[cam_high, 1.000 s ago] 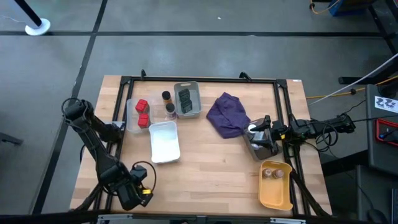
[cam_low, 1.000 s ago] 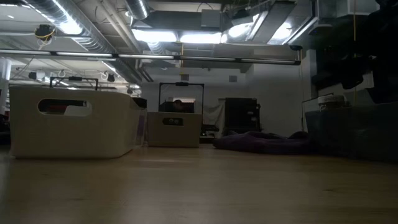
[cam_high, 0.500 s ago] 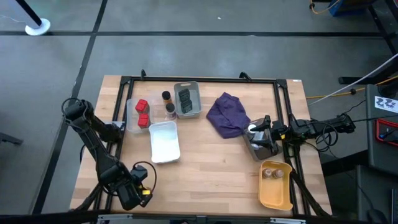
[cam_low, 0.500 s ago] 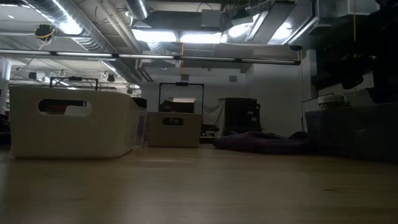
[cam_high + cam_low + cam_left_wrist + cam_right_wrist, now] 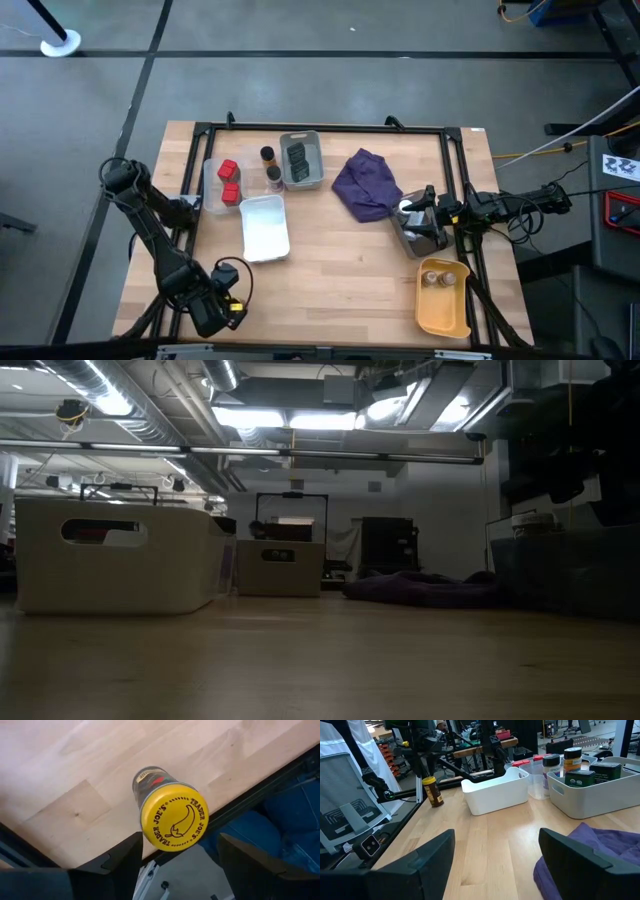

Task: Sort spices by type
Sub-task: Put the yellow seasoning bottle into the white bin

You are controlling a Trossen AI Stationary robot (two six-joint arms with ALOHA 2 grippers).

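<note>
Below the left gripper [image 5: 180, 840], fingers part open and empty above the cap: a small round jar with a yellow printed cap [image 5: 173, 822], dark spice inside and a paper label round the body. Standing at the table's near-left corner, well apart from the white rectangular plastic tray [image 5: 264, 228], on the near-left side of it, by the table's edge.

Probably light and rigid, with smooth, hard walls, so likely slippery under a loose pinch and, if glass, breakable in a drop past the edge. Best taken across the body below the cap, with the cap's wider rim acting as a stop. No give expected; a firm, square pinch needed, no tilt.

Right gripper [image 5: 496, 834] wide open and empty, waiting far to the right of the white tray, just beside the crumpled purple cloth [image 5: 366, 186].

Just beyond the white tray: two red tins [image 5: 229, 181] in a clear tray, two dark capped jars [image 5: 270, 166] standing loose, dark tins [image 5: 298, 157] in a grey tray [image 5: 301, 183]. Far to the near-right of it: a yellow tray [image 5: 440, 315] with small jars inside.
</note>
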